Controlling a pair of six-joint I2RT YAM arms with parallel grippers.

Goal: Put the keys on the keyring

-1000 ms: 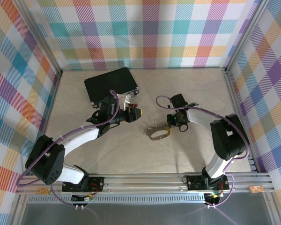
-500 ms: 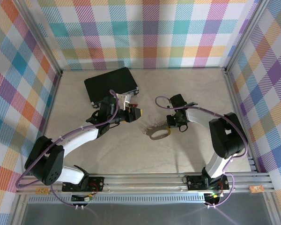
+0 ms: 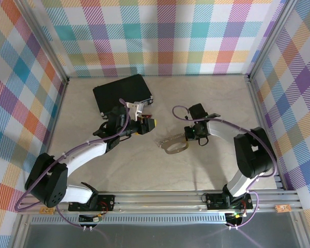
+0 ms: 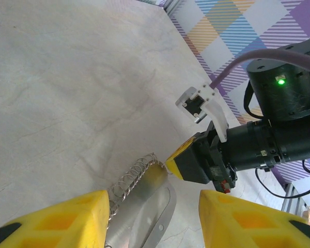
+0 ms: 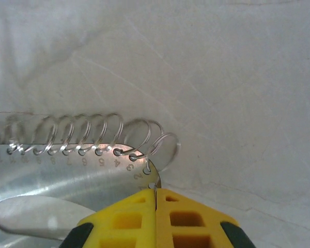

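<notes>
Keyring [image 5: 67,175] edge clamped between right gripper [image 5: 156,195] fingertips, pressed together. Left gripper [image 3: 151,125] jaws stand apart, at 10 o'clock from keyring.

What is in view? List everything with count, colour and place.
keyring: one, grey metal with a row of silvery wire rings, mid-table.
case: one, black, far left of the table.
table: one, beige.
walls: three, multicoloured plaid, around the table.
arms: two, black and white with purple cables, bases at the near edge.
left gripper: one, yellow fingers, open, left of the keyring.
right gripper: one, yellow fingers, shut on the keyring's right end.
</notes>
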